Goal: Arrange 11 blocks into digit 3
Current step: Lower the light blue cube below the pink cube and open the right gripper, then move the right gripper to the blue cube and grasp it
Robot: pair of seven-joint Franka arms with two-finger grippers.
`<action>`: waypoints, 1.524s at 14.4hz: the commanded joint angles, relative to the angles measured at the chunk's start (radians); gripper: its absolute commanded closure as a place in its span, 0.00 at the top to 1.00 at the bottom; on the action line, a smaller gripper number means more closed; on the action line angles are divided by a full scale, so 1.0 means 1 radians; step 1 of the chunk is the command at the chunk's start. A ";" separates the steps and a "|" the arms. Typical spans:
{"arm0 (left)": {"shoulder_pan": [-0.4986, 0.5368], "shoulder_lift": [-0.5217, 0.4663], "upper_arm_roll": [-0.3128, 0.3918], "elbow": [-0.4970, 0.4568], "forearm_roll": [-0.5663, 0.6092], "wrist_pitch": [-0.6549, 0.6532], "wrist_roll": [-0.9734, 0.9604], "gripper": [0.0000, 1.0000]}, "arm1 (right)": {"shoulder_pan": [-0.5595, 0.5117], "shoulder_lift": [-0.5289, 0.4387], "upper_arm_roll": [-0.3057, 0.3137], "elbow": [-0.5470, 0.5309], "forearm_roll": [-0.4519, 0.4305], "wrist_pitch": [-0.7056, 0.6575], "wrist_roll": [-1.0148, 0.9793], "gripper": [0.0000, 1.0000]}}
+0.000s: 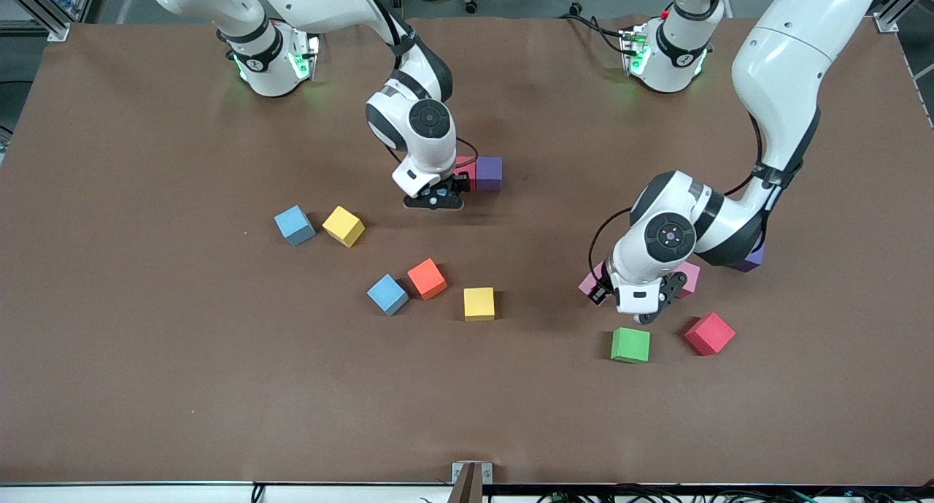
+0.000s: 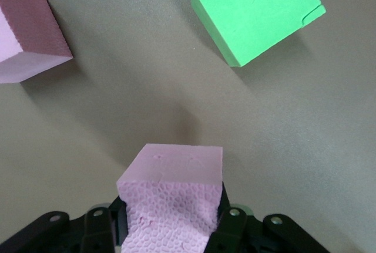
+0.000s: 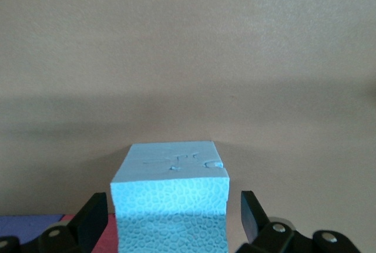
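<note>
My right gripper (image 1: 436, 196) (image 3: 170, 221) is open, its fingers standing apart on either side of a blue block (image 3: 170, 194) on the table. That block sits near a red block (image 1: 467, 169) and a purple block (image 1: 489, 173) that stand side by side. My left gripper (image 1: 651, 309) (image 2: 170, 229) is shut on a pink block (image 2: 173, 188), low over the table near a green block (image 1: 630, 344) (image 2: 252, 12). One more pink block peeks out from under the left hand. It shows in the left wrist view (image 2: 26, 36).
Loose blocks lie nearer the front camera: blue (image 1: 295, 225), yellow (image 1: 344, 225), blue (image 1: 387, 294), orange-red (image 1: 427, 278), yellow (image 1: 479, 303) and red (image 1: 709, 333). A purple block (image 1: 753, 259) is partly hidden under the left forearm.
</note>
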 commanded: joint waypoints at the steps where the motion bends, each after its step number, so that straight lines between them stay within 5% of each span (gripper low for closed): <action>1: -0.005 0.007 -0.001 0.022 -0.014 -0.022 0.003 0.12 | -0.024 -0.043 0.001 0.008 0.023 -0.032 -0.017 1.00; 8: -0.005 0.006 -0.003 0.022 -0.014 -0.022 0.002 0.12 | -0.127 -0.163 -0.003 0.010 0.026 -0.122 -0.072 1.00; 11: -0.006 0.007 -0.003 0.025 -0.016 -0.022 0.002 0.12 | -0.203 -0.194 -0.006 0.071 0.023 -0.292 -0.063 1.00; 14: -0.006 0.007 -0.003 0.026 -0.014 -0.022 0.002 0.12 | -0.288 -0.197 -0.014 0.166 0.015 -0.406 -0.063 1.00; 18: -0.012 0.009 -0.002 0.028 -0.014 -0.022 0.000 0.12 | -0.436 -0.183 -0.014 0.197 0.009 -0.374 -0.088 1.00; 22: -0.032 0.007 -0.003 0.034 -0.017 -0.022 -0.006 0.12 | -0.464 -0.085 -0.014 0.308 0.026 -0.373 -0.004 1.00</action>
